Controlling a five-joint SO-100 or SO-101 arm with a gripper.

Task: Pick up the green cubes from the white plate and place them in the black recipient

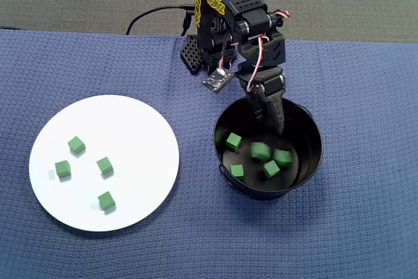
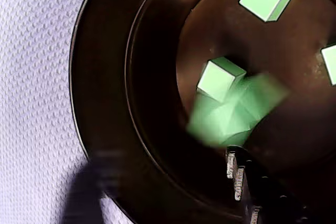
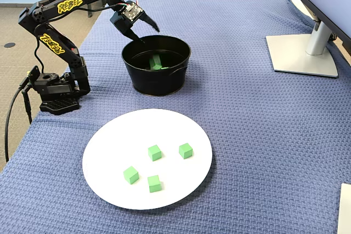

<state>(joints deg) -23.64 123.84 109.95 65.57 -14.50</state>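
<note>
Several green cubes (image 1: pixel 104 165) lie apart on the white plate (image 1: pixel 130 129) at the left of the overhead view; the fixed view shows these cubes (image 3: pixel 154 152) on the plate (image 3: pixel 181 124) near the front. The black recipient (image 1: pixel 313 129) holds several more green cubes (image 1: pixel 272 169). My gripper (image 1: pixel 268 119) hangs open over its far rim, nothing between the fingers. In the wrist view a blurred green cube (image 2: pixel 236 111) sits in the recipient (image 2: pixel 105 77) just past my gripper (image 2: pixel 163 182), next to a sharp one (image 2: pixel 220 80). In the fixed view the gripper (image 3: pixel 149 35) is above the recipient (image 3: pixel 156 80).
A blue woven cloth (image 3: pixel 247 135) covers the table. The arm's base (image 3: pixel 55 89) stands at the left edge with a cable trailing off. A monitor stand (image 3: pixel 304 53) sits at the far right, and a white object (image 3: pixel 345 209) pokes in at the lower right corner.
</note>
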